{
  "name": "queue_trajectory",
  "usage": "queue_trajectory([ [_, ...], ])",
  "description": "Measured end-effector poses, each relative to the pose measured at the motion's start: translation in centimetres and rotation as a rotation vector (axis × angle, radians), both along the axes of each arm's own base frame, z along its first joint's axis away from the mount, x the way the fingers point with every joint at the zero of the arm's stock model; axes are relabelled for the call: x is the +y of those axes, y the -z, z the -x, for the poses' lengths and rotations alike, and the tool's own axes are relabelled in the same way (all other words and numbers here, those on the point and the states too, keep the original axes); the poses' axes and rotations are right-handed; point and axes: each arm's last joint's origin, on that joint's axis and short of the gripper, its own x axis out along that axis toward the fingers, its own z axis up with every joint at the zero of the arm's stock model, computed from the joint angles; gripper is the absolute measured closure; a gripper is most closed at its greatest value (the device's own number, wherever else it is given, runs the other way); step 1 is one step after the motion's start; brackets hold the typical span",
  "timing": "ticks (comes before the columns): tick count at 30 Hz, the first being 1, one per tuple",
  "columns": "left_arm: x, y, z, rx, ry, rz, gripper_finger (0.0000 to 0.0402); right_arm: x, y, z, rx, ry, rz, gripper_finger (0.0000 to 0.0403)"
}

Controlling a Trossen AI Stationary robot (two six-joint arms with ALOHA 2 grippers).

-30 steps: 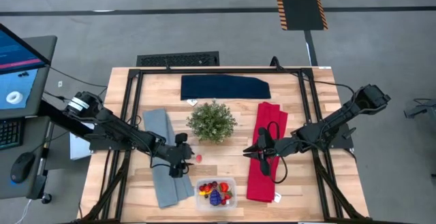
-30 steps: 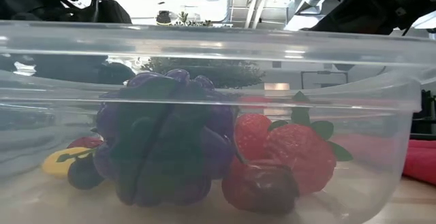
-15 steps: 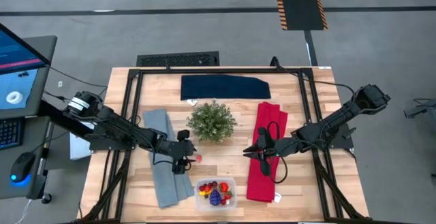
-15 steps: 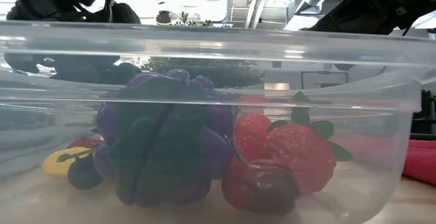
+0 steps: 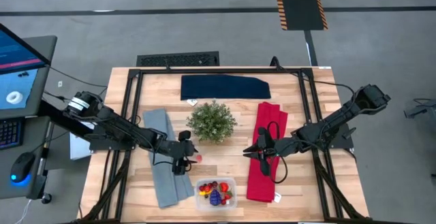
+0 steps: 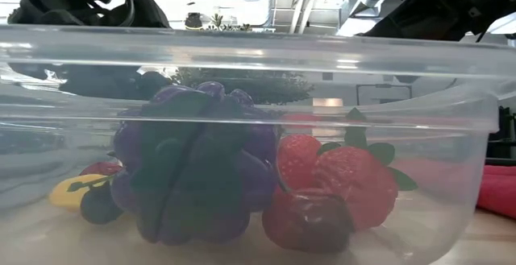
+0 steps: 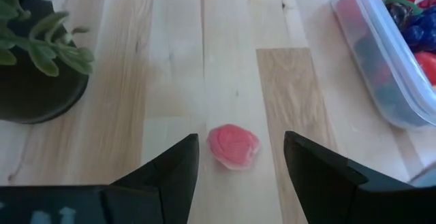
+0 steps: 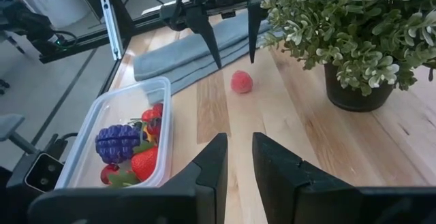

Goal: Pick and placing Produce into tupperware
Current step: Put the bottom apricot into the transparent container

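**A:** What is left outside the tupperware (image 5: pixel 216 192)?

**B:** One small pinkish-red berry (image 7: pixel 233 146) lies on the wooden counter (image 5: pixel 231 169), between the green potted plant (image 5: pixel 212 120) and the clear tupperware. The tupperware already holds a purple grape cluster (image 6: pixel 193 164), strawberries (image 6: pixel 339 176), a yellow piece (image 6: pixel 72 192) and dark berries.

**A:** Where are the arms?

**B:** The left end effector (image 7: pixel 238 166) hovers right at the berry, its two fingers spread wide on either side of it and not touching it. The right end effector (image 8: pixel 235 163) waits over a red folded cloth (image 5: pixel 267 152), its fingers narrow with a slim gap and holding nothing.

**A:** How would the berry handle?

**B:** It looks tiny, light and rounded, with a bumpy surface. It is probably a stiff or slightly rubbery toy, so crushing seems unlikely. The likelier trouble is that it rolls or squirts out sideways.

**A:** Where should it be gripped?

**B:** Across its widest middle, with the fingertips low, close to the counter, and the berry centred between them before they close.
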Motion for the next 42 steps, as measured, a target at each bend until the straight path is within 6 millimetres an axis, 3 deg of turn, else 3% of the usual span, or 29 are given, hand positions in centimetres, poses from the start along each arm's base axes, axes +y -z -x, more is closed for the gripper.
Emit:
queue_trajectory([
  [5,0.1,0.2,-0.1,0.005,0.0,0.003,0.0196,0.0,0.0,0.0,0.0,0.0,0.0,0.031],
  [11,0.4,2.0,-0.9,0.032,-0.003,-0.01,0.0196,0.0,0.0,0.0,-0.004,0.0,-0.002,0.031],
  [22,0.4,2.3,-1.0,0.045,0.009,0.01,0.0197,0.0,0.0,0.0,0.0,-0.003,0.004,0.031],
  [25,0.4,2.3,-1.0,0.044,0.012,0.016,0.0216,0.0,0.0,0.0,0.0,-0.003,0.004,0.031],
  [34,0.3,2.2,-1.1,0.029,0.021,0.033,0.0324,0.0,0.0,0.0,-0.002,-0.004,0.006,0.031],
  [42,-0.2,1.5,-1.7,-0.012,0.072,0.091,0.032,0.0,0.0,0.0,-0.002,-0.004,0.006,0.031],
])
